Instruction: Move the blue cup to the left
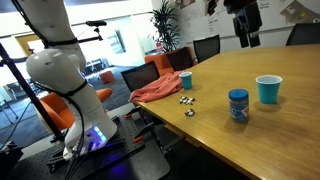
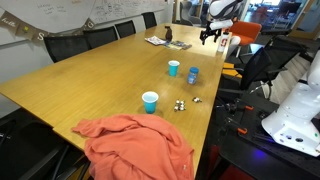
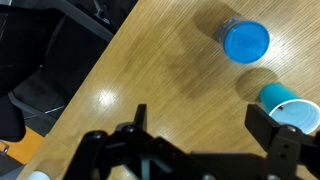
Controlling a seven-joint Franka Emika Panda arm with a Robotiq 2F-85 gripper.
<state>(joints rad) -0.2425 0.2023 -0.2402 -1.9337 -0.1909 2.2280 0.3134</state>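
Note:
The blue cup (image 1: pixel 268 89), cyan with a pale rim, stands upright on the wooden table (image 1: pixel 250 140); it also shows in an exterior view (image 2: pixel 174 68). In the wrist view the blue cup (image 3: pixel 291 106) sits at the right edge, just beside my right finger. My gripper (image 3: pixel 205 125) is open and empty, hanging high above the table over the area next to the cup, as both exterior views show (image 1: pixel 243 25) (image 2: pixel 210 35).
A blue lidded jar (image 1: pixel 238 105) (image 2: pixel 193 74) (image 3: pixel 245 40) stands close to the cup. A smaller blue cup (image 1: pixel 185 80) (image 2: pixel 150 101) stands near an orange cloth (image 1: pixel 157 89) (image 2: pixel 135 145). Small dice (image 1: pixel 187 100) lie between them. Chairs line the table edges.

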